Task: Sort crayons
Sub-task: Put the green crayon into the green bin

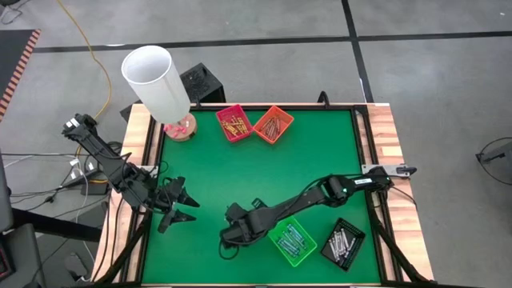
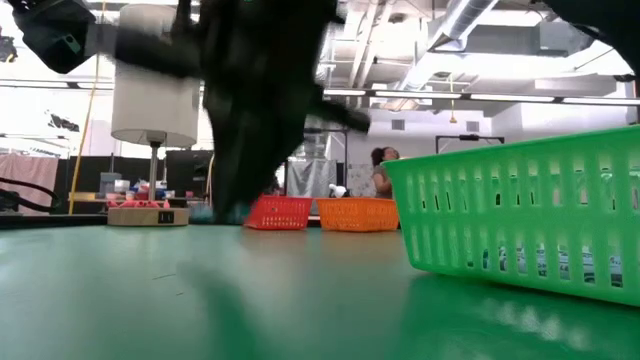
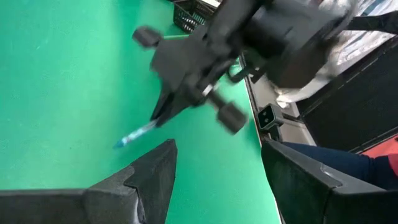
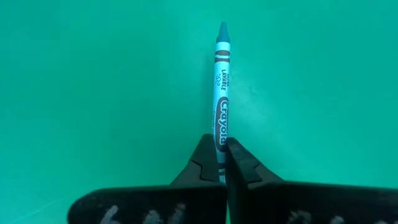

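Near table front edge, right gripper pinching teal crayon; lifting, carrying to green tray coming next, likely.

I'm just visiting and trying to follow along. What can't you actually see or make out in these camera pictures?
- High view: the blue crayon is hidden under the right claw, which has shut on it.
- High view: crayons in the red tray and orange tray are too small to count.
- Low view: a dark blurred arm blocks the table's middle.
- Low view: the green tray is cut off by the picture's edge.
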Tool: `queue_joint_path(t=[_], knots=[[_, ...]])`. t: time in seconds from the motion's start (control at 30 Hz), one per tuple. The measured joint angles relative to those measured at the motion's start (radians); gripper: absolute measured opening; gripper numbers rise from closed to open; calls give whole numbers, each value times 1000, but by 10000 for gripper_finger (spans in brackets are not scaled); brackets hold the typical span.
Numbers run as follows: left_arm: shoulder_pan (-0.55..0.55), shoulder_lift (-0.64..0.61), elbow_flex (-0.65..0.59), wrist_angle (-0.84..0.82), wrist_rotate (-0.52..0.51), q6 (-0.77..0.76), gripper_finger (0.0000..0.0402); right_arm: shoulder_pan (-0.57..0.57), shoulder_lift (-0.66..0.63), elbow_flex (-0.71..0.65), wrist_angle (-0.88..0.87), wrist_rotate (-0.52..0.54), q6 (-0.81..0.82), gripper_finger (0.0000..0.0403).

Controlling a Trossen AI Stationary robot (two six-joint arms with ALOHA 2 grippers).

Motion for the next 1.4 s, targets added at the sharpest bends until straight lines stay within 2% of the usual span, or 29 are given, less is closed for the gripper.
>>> queue_joint_path(t=[0.23, 0.37, 0.47, 0.53, 0.77, 0.97, 1.13, 1.3, 1.4], knots=[[0, 0, 0, 0, -1, 0, 226, 55, -99, 6, -137, 84, 72, 2], [0, 0, 0, 1, -1, 5, 226, 112, -166, 7, -284, 144, 191, 2], [0, 0, 0, 1, -1, 7, 226, 154, -189, 7, -428, 149, 318, 2], [0, 0, 0, 1, -1, 7, 226, 179, -192, 2, -459, 147, 380, 2], [0, 0, 0, 4, -13, -5, 226, 232, -204, 0, -454, 59, 387, 2], [1, 0, 0, 2, -24, -9, 226, 257, -203, 0, -455, 53, 445, 1], [1, 0, 0, 2, -24, -11, 226, 280, -200, 0, -454, -92, 471, 1], [1, 0, 0, 2, -24, -11, 226, 298, -193, -16, -454, -110, 538, 1], [1, 0, 0, 2, -24, -21, 226, 306, -193, -64, -454, -160, 562, 1]])
